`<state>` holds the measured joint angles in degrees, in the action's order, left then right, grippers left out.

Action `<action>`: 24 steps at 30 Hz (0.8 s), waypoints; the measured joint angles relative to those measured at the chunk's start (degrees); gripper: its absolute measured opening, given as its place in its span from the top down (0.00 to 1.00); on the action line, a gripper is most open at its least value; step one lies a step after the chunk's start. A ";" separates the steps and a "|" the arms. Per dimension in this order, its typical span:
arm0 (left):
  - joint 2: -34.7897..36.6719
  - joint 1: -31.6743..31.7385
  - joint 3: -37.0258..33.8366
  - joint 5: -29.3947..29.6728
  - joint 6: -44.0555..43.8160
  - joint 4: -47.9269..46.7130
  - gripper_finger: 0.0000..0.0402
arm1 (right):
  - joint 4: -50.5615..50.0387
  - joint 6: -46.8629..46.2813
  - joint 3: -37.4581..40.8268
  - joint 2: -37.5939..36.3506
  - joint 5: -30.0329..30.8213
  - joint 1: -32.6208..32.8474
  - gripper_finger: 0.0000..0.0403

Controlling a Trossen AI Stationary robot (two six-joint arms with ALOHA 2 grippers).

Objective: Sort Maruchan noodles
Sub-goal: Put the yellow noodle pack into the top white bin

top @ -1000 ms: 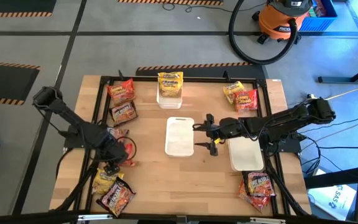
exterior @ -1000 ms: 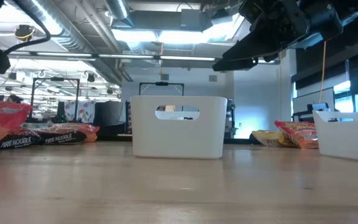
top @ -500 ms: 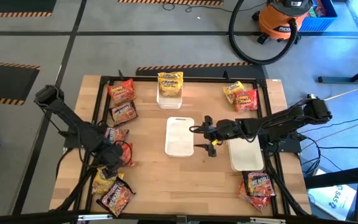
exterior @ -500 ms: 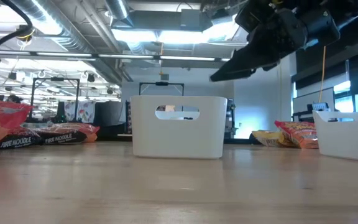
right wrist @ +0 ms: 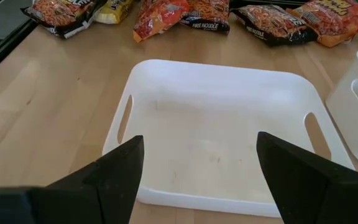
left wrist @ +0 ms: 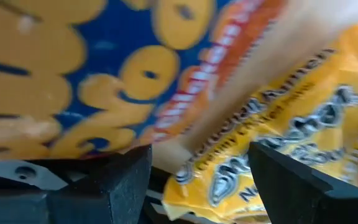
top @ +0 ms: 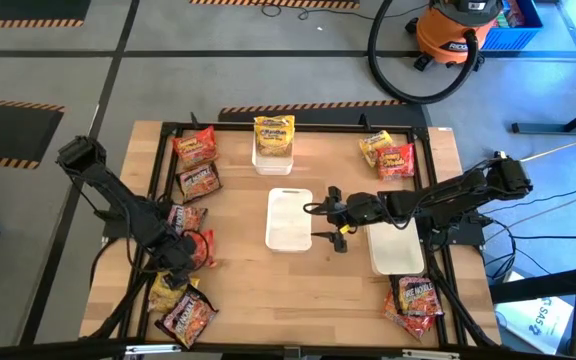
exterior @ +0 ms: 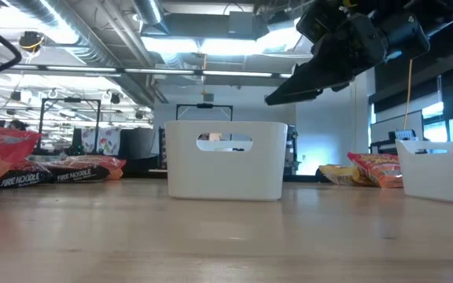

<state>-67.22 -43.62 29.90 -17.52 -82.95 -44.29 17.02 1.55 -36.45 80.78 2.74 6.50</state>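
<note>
I count three white trays (top: 289,219) on the table and about eleven noodle packets (top: 197,182): four along the left side, two near-left, two far-right, two near-right, one in the far tray.

The table (top: 298,290) is pale wood with a visible grain, smooth and matt. The trays (right wrist: 222,130) look like white plastic — smooth, faintly satin. The noodle packets (top: 196,181) are crinkly plastic film, glossy and catching the light; one yellow packet (left wrist: 278,143) shows shiny creases up close. The frame (top: 298,127) edging the table looks like black metal.
</note>
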 joint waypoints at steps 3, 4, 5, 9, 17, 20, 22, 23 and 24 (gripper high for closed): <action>0.02 0.00 -0.61 0.88 0.55 0.21 0.35 | 0.00 0.01 0.00 0.00 0.29 0.00 0.28; 0.02 0.00 -0.75 1.15 0.78 0.93 0.35 | 0.00 -0.01 0.00 0.00 0.29 0.00 0.28; 0.02 0.00 -0.86 1.43 1.04 2.00 0.35 | 0.00 0.01 0.00 0.00 0.27 0.00 0.28; 0.02 -0.58 -1.81 1.26 1.08 7.60 0.35 | 0.00 0.01 0.00 0.00 0.29 -0.04 0.28; 0.04 -1.82 -6.03 -3.56 -3.95 11.78 0.38 | 0.00 0.01 0.00 0.00 0.29 -0.04 0.28; 0.17 -1.81 -7.01 -3.98 -4.10 13.51 0.42 | 0.00 0.01 0.00 0.00 0.29 -0.04 0.28; 0.15 -1.77 -7.10 -3.90 -4.02 13.53 0.46 | 0.00 0.01 0.00 0.00 0.29 -0.04 0.28; 0.15 -1.77 -7.10 -3.88 -3.89 13.54 0.49 | 0.00 0.02 0.00 0.00 0.29 -0.04 0.28; 0.15 -1.77 -7.10 -3.80 -3.79 13.62 0.51 | 0.00 0.01 0.00 0.00 0.29 -0.04 0.28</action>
<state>-67.07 -45.39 22.81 -21.32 -86.74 -30.68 17.02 1.56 -36.45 80.77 3.03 6.46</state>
